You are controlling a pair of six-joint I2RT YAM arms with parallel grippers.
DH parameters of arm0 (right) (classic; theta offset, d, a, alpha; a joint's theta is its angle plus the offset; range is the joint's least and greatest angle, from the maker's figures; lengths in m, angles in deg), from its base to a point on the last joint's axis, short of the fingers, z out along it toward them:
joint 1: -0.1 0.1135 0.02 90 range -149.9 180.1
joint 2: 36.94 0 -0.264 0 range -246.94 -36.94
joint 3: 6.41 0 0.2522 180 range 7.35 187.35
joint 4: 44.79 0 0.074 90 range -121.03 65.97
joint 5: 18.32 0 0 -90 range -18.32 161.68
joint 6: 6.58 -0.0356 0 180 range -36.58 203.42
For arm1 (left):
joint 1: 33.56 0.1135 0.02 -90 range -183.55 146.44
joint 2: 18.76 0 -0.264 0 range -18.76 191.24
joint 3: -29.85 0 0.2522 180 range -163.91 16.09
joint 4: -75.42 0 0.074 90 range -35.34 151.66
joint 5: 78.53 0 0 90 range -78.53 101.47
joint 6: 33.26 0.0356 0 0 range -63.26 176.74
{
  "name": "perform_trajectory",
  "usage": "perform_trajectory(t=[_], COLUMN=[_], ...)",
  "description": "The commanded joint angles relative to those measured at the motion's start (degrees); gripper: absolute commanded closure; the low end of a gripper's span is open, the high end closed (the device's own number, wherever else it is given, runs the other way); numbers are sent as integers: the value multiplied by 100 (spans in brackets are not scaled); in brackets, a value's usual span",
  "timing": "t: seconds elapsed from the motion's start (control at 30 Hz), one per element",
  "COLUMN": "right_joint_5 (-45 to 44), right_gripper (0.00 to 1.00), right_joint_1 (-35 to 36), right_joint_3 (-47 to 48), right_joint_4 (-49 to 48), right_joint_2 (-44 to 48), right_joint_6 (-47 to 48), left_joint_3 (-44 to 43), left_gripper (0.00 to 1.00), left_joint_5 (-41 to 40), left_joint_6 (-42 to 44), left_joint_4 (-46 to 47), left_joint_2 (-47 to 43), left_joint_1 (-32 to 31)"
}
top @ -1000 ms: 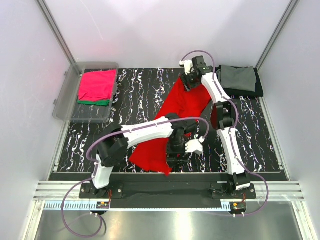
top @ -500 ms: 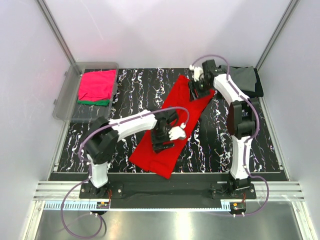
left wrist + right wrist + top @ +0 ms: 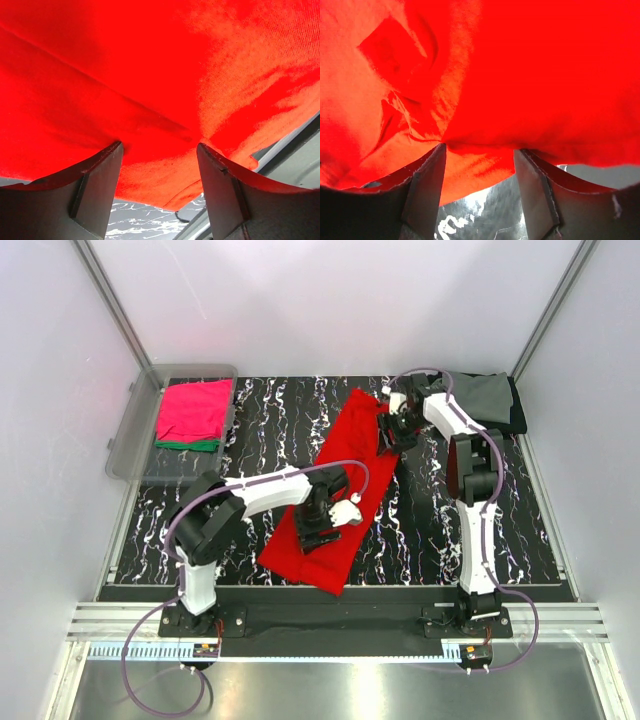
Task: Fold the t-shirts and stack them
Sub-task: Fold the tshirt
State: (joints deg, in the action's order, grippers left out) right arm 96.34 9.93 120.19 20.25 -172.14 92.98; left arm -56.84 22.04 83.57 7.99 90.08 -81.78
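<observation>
The bright red t-shirt (image 3: 345,445) lies on the black marbled table (image 3: 260,430) as a long folded strip running from the back middle to the near edge. My left gripper (image 3: 318,530) sits on its near part, jaws wide apart, and red cloth (image 3: 150,75) fills the left wrist view above the gripper (image 3: 160,147). My right gripper (image 3: 390,430) is at the shirt's far right edge, also open (image 3: 480,150), with red cloth (image 3: 520,75) over its fingertips. A magenta-pink shirt (image 3: 192,408) lies folded on a green one (image 3: 188,445). A grey shirt (image 3: 478,395) lies on a black one (image 3: 510,422).
A clear plastic bin (image 3: 135,435) at the back left holds the pink and green shirts. The grey and black pile is at the back right corner. White walls close in both sides, and a metal rail (image 3: 330,625) runs along the near edge.
The left gripper moved left, and the right gripper moved toward the near edge. The shirt is now a narrower strip, and the left gripper rests further left on it.
</observation>
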Motion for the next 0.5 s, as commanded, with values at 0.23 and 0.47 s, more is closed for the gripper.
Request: perform_trajectory(t=[0.23, 0.47], right_joint_5=[-33, -216], right_gripper=[33, 30], right_joint_1=[213, 362], right_joint_3=[2250, 2875], right_joint_4=[39, -259], right_joint_2=[-1465, -1720], right_joint_6=[-139, -86], left_joint_3=[-1301, -2216], left_gripper=[33, 33], left_joint_5=[516, 464], left_joint_6=[-248, -319], left_joint_4=[164, -47], left_joint_2=[1095, 1544], left_joint_1=[-222, -248])
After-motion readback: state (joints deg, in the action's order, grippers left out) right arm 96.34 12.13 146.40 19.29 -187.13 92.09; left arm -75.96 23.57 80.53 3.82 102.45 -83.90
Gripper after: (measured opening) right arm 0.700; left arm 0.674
